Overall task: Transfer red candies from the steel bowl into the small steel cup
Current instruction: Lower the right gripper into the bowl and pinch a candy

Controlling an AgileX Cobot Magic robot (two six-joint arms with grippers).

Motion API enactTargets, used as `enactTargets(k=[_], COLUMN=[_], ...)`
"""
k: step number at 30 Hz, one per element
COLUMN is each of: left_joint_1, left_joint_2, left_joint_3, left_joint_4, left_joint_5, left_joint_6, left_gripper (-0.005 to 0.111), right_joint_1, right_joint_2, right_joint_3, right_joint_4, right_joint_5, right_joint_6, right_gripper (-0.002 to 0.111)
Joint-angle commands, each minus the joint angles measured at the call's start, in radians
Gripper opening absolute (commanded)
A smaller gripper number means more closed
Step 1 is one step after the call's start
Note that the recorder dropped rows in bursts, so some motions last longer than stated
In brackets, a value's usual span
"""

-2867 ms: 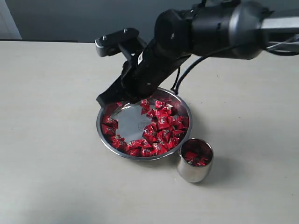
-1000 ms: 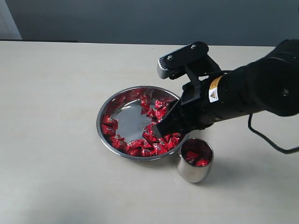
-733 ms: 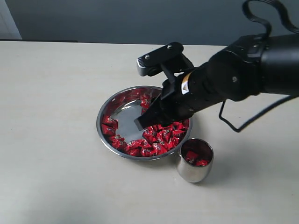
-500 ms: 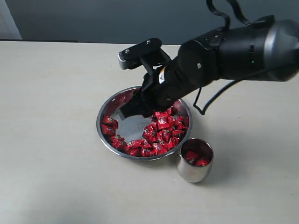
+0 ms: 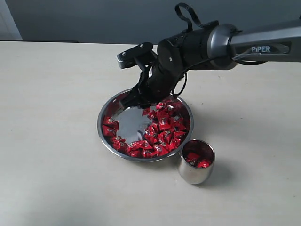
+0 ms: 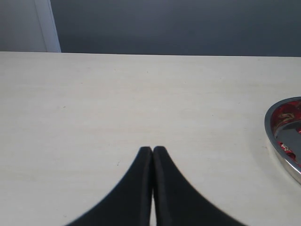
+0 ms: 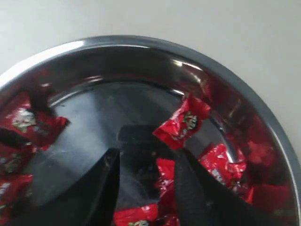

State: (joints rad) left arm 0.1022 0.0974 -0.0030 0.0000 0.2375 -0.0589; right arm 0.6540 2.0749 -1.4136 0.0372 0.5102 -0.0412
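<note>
Candies: red candies [image 5: 162,134] heaped on the cup-side half of the steel bowl [image 5: 130,126]; more lie along the left side; only the middle is bare.
Nearest piece: lone candy [image 7: 182,123] just past one fingertip, off the gap's centre line, long axis skewed to the fingers.
Right gripper [image 7: 146,157]: spread, empty, low over the bare bottom, far side from the cup.
Cup: small steel cup [image 5: 195,175] just beside the bowl rim, a few candies inside.
Left gripper [image 6: 153,149]: pressed together, over the table outside the bowl; right arm is nearer.

Soft, even light makes the table [image 5: 56,141] bright; the small steel cup [image 5: 193,175] throws a faint shadow toward 3 o'clock; the steel bowl [image 5: 129,124] shines like a mirror; in the right wrist view the bowl looks dark and a bit blurry.
</note>
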Motion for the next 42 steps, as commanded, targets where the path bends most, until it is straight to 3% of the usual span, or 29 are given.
enactTargets(k=[1,42], left_joint_1=[-0.005,-0.005], left_joint_2=[-0.005,-0.005], left_joint_3=[0.003,0.003], left_joint_4=[0.000,0.000], left_joint_5=[-0.006,-0.006], left_joint_6=[-0.002,-0.002], left_gripper=[0.000,0.000], right_joint_1=[-0.025,-0.025], right_joint_2=[0.021,0.116], right_joint_3=[-0.016,-0.020], right_joint_4=[-0.008,0.018], right_joint_5=[-0.005,-0.181], right_joint_6=[-0.007,-0.007], right_gripper=[0.038,0.038])
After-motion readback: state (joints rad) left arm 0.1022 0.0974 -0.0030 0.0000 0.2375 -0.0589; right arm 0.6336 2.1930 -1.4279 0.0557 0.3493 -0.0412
